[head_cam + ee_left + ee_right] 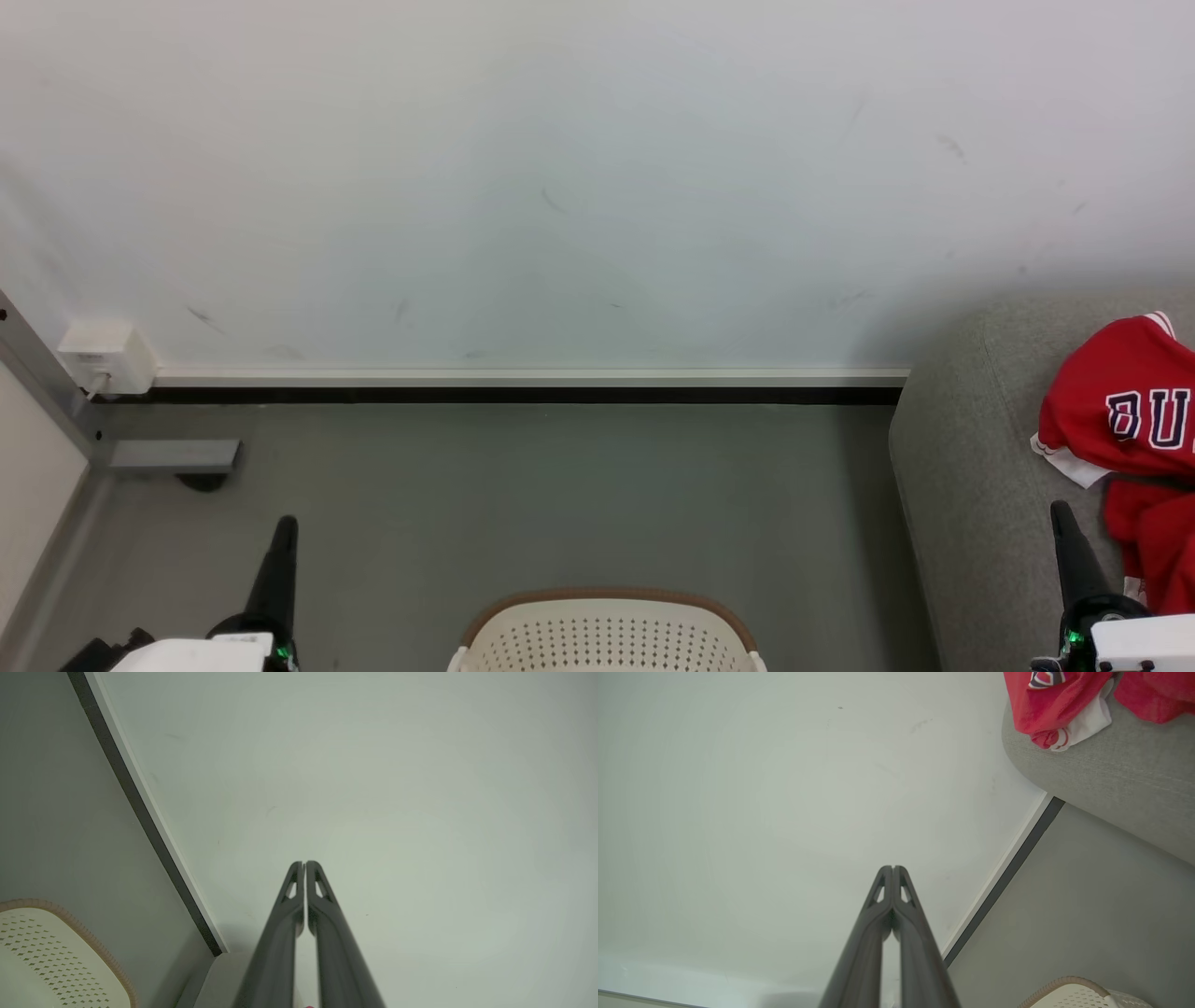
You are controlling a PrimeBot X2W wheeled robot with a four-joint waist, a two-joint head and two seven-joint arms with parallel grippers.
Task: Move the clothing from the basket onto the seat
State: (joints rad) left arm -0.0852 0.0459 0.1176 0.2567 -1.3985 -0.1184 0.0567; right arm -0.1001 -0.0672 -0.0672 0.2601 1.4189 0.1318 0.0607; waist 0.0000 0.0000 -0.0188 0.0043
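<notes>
Red sports clothing (1120, 411) lies on the grey woven seat (971, 467), frame right; with left pincer (286, 525) and right pincer (1059, 511) closed empty, I'd check the cream perforated basket (607, 639).

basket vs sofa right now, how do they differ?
The basket is cream perforated plastic with a brown rim; the sofa is grey woven fabric. The sofa carries the red clothing; the basket's visible part holds none. Both stand on the grey floor.
</notes>
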